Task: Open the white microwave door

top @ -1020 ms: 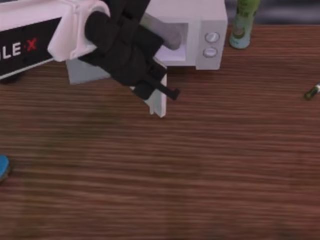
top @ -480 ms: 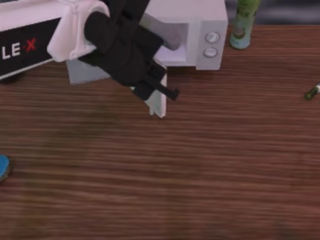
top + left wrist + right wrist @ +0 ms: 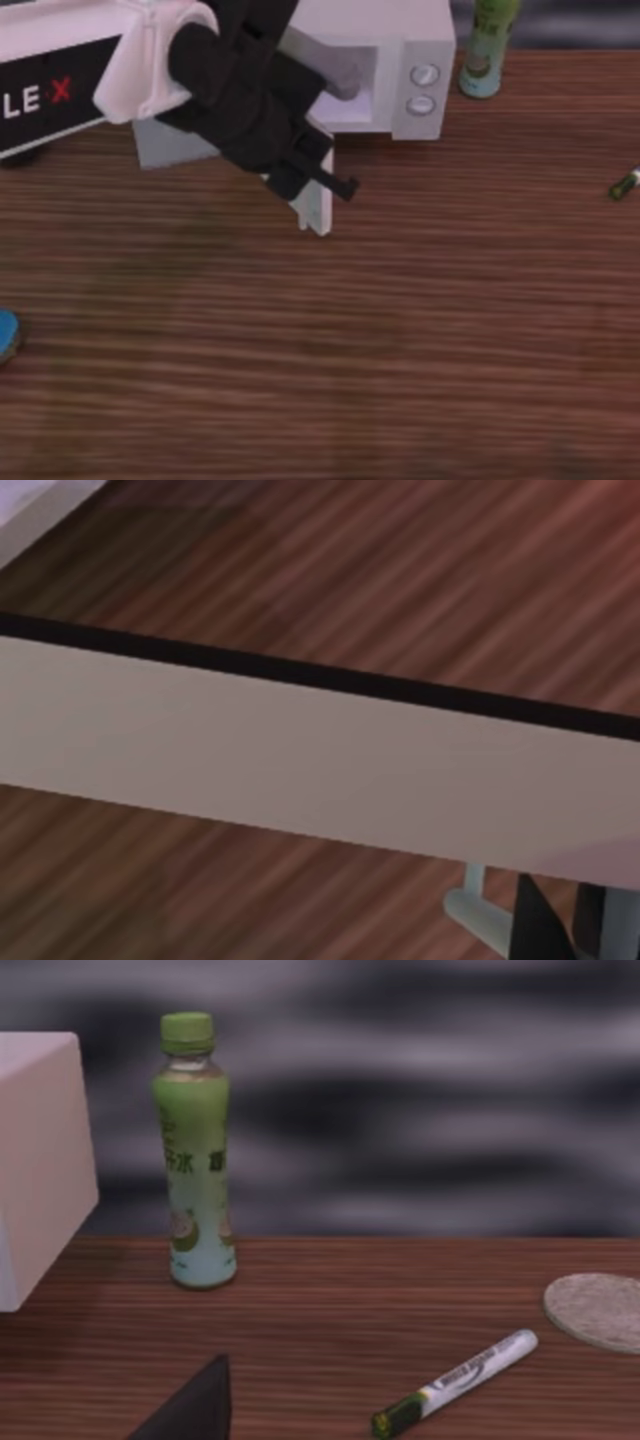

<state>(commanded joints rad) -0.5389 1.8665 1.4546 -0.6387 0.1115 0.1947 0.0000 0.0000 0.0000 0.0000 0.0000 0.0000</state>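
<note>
Black left hand sits at the free edge of the door, fingers apparently narrowed on that edge, though the top view is too blocked by the wrist to be sure. In the left wrist view the door fills the frame as a pale band with a dark top edge. Door stands swung out, pointing away from the white microwave toward the near side of the bench. Microwave is at the back, left of centre; cavity open, contents hard to make out. Two silver knobs on its right panel. Green bottle upright just right of it. Marker lies far right. Right hand: only a dark tip shows, state cannot tell.
</note>
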